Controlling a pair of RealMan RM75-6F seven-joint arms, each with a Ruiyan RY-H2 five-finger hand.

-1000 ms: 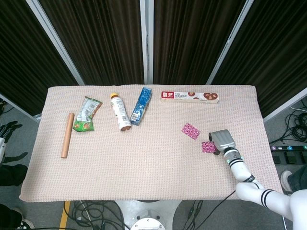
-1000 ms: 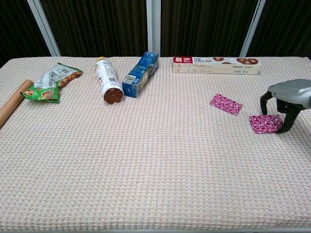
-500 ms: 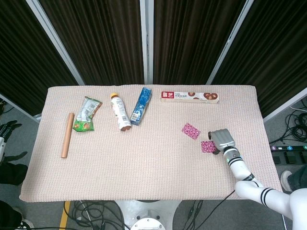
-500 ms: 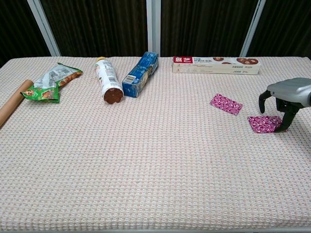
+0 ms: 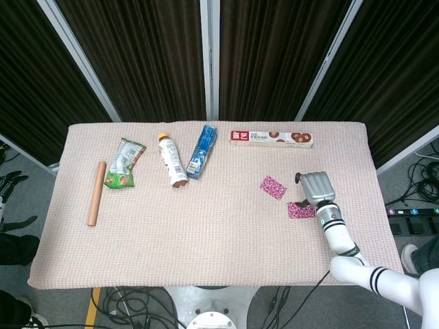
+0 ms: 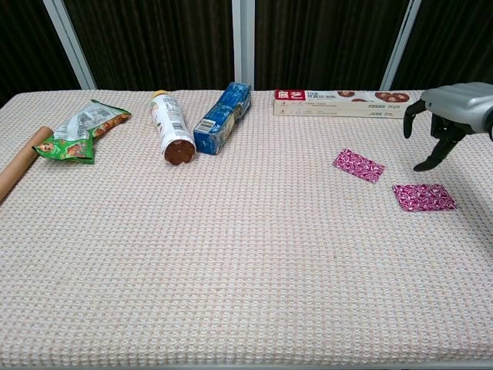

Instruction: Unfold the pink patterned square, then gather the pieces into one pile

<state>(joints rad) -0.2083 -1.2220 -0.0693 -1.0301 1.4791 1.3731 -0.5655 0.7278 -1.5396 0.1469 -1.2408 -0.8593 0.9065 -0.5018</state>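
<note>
Head view: right hand (image 5: 315,188) poised above the desk (image 5: 206,240), just beyond the near pink piece (image 5: 300,210), holding nothing; second pink piece (image 5: 273,186) lying close by to the left. Left hand not visible.

Chest view: fingers (image 6: 428,158) spread and curved downward, empty, lifted clear of the near pink piece, which lies flat. Best to lower gently onto one piece, press lightly, and slide it across to overlap the other without creasing.
</note>
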